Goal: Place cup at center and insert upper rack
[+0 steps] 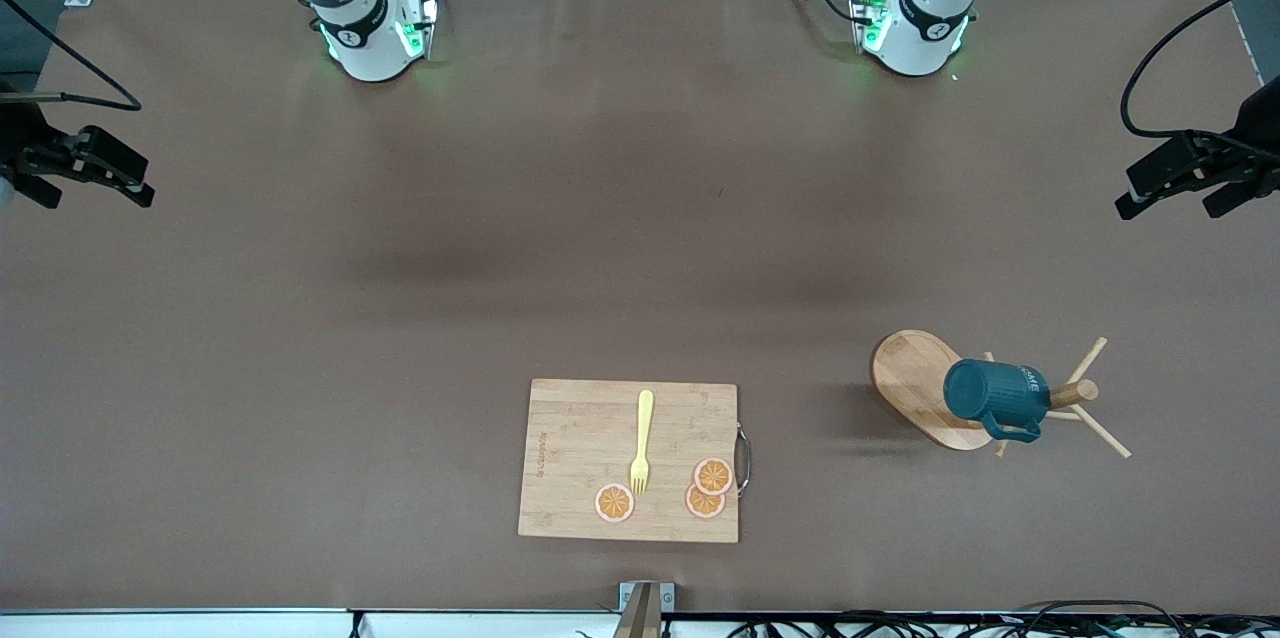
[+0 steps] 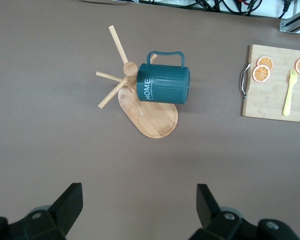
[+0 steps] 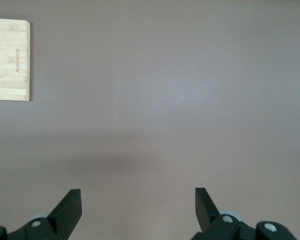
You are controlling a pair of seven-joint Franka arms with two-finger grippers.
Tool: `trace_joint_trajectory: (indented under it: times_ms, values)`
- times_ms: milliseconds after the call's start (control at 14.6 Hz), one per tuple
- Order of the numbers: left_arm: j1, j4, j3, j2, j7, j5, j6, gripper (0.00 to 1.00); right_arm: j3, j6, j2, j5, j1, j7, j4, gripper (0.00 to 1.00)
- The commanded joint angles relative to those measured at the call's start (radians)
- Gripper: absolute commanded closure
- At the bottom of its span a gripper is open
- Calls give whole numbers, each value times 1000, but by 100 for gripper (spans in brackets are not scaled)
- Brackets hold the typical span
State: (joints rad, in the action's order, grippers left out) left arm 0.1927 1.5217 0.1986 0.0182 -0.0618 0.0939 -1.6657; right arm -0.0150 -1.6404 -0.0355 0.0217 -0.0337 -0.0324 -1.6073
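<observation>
The cup (image 1: 995, 396) is a dark teal mug that hangs sideways on a peg of the upper rack (image 1: 915, 383), a light wooden mug tree with an oval base. Both stand toward the left arm's end of the table. In the left wrist view the cup (image 2: 165, 85) shows white lettering, and the rack's base (image 2: 157, 117) lies under it. My left gripper (image 2: 140, 200) hangs open, high over bare table, well apart from the rack, and shows at the front view's edge (image 1: 1170, 206). My right gripper (image 3: 138, 200) is open too, over bare table at the right arm's end (image 1: 95, 196).
A wooden cutting board (image 1: 575, 448) lies near the table's front edge, midway between the arms. It carries a yellow fork (image 1: 642, 438) and three orange slices (image 1: 712, 475). Its metal handle (image 1: 742, 458) faces the rack. Brown table spreads between the arms' bases and the board.
</observation>
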Motion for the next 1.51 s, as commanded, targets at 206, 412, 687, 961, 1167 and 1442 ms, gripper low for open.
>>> trace_joint_trajectory:
  times_ms: [206,412,687,961,1167,1442]
  values:
    - [-157,-6,-162,-11,0,-8,3,0,-8,10,-9,3,-5,-6,-2,0]
    - [-159,-12,-156,-12,-1,-10,3,0,-8,10,-9,3,-6,-6,-3,0]
    - [-162,-14,-148,-12,-1,-19,3,0,-8,13,-9,3,-11,-4,-5,0]
    - [-164,-14,-137,-12,10,-22,3,0,-8,11,-9,3,-9,-4,-5,0]
    - [-165,-14,-120,-11,11,-22,4,0,-8,14,-11,3,-8,-4,-5,0]
    - [-164,-12,-117,-11,11,-22,4,0,-8,14,-11,3,-11,-6,-8,0]
